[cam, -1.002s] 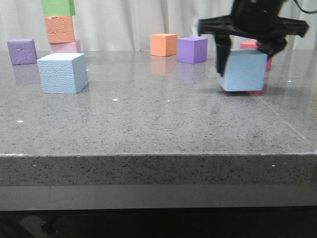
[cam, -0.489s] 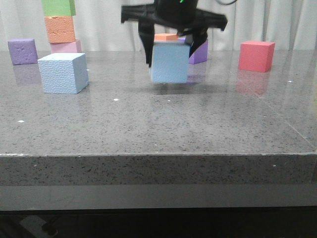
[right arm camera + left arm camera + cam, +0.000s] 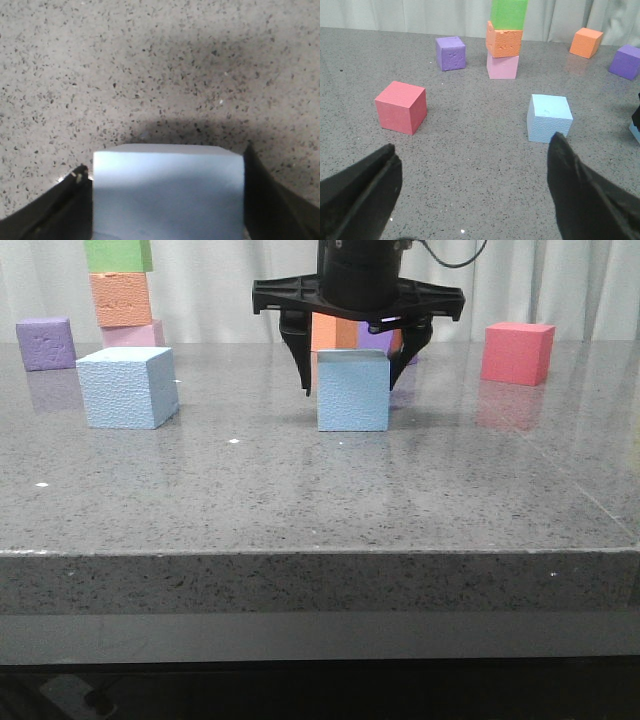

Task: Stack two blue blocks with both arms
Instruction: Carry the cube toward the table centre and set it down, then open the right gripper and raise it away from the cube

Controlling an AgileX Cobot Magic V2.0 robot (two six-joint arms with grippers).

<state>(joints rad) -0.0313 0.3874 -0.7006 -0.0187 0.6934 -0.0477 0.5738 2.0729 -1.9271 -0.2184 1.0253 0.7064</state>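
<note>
Right gripper (image 3: 358,370) hangs over the middle of the grey stone table (image 3: 300,500), its dark fingers (image 3: 296,350) dropping down on either side of a blue block (image 3: 353,390). That block sits flat on the table. In the front view a thin gap shows between the left finger and the block's side face, so the jaws stand slightly spread, straddling it without a firm pinch; in the right wrist view the fingers (image 3: 65,207) sit hard by the block (image 3: 167,192), and whether they touch cannot be told there.

Left gripper (image 3: 470,195) is seen only from its own wrist camera, its two fingers (image 3: 362,187) spread wide with bare table between them, holding nothing.

From the straddled block, the second blue block (image 3: 127,387) rests on the table at nine o'clock, well apart and untouched, so the two lie side by side, unstacked. A red cube (image 3: 517,353) stands at about two o'clock, farther back. Just behind the gripper at twelve o'clock, an orange cube (image 3: 333,332) and a purple cube (image 3: 385,340) show partly, hidden in part by the fingers. At about ten o'clock, beyond the second blue block, a tower rises: pink cube (image 3: 131,335) at the base, orange (image 3: 120,299) above it, green (image 3: 119,254) on top. Another purple cube (image 3: 45,343) stands just left of that tower.
</note>
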